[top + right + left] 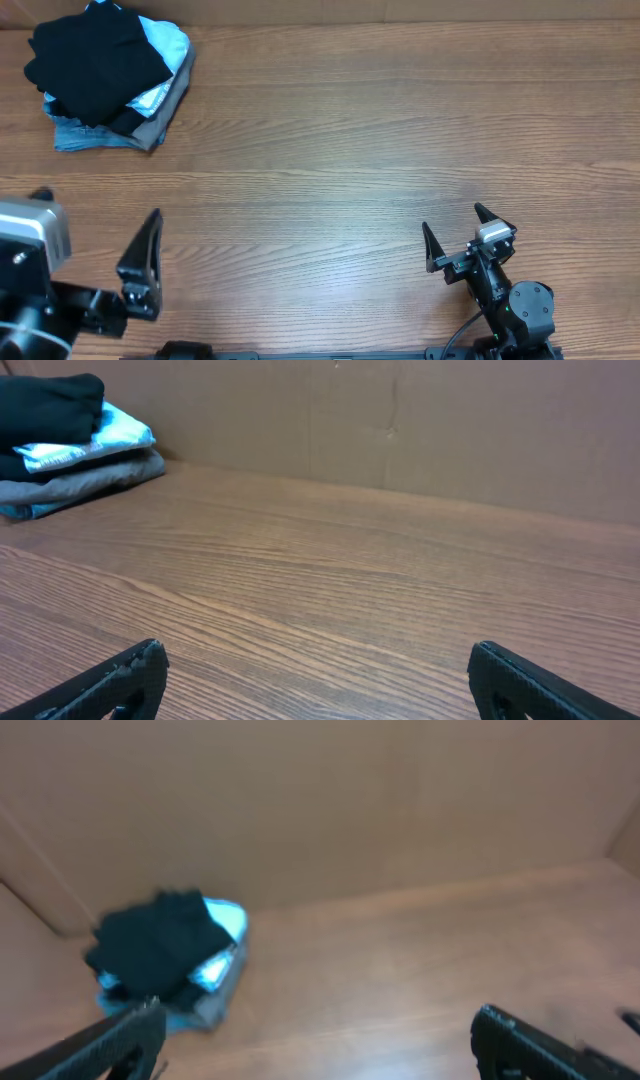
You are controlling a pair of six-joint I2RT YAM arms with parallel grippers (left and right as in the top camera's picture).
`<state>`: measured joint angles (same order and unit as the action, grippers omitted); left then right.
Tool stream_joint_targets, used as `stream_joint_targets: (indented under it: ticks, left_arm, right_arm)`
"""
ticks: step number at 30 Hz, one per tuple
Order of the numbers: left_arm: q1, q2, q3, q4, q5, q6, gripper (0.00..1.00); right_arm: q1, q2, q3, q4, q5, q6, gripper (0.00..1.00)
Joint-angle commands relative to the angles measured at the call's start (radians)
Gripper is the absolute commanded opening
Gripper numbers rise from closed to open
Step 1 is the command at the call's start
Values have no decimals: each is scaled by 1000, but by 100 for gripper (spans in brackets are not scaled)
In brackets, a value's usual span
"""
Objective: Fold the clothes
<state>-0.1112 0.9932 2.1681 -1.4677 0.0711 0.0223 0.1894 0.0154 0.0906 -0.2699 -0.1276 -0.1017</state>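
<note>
The clothes (95, 60) are a black garment lying bunched and folded on top of a small pile at the table's far left corner. They also show in the left wrist view (155, 945), blurred, and in the right wrist view (50, 405). My left gripper (100, 203) hovers near the front left edge, open and empty (318, 1013), well short of the pile. At the front right, my right gripper (452, 217) stands open over bare wood (317, 650), far from the clothes.
Under the black garment lie a light-blue folded garment (168, 45), a grey one (165, 108) and a denim-blue one (85, 140). A brown cardboard wall (400, 430) closes the back of the wooden table (350, 140).
</note>
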Motion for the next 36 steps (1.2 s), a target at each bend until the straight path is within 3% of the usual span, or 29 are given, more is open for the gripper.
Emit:
stream_joint_targets:
  ticks: [1,8,17,27,36]
  left_arm:
    - [71,-101,-213,181,98,165,100]
    - [146,-402,-797,575,142,188,100]
    - [171,-715,-1332,878,141,187,100]
    - [172,-916,-1743,1047,184,188,100]
    - [172,-990,-1934,1134,143,188,100]
  right_arm:
    - [-8,-13,-8,7,-8,0,100]
    - [-8,-13,-8,7,-8,0,100]
    - [-8,-13,-8,7,-8,0,100]
    - [-8,-13,-8,7,-8,0,100]
    - [-8,-13,-8,7,-8,0,100]
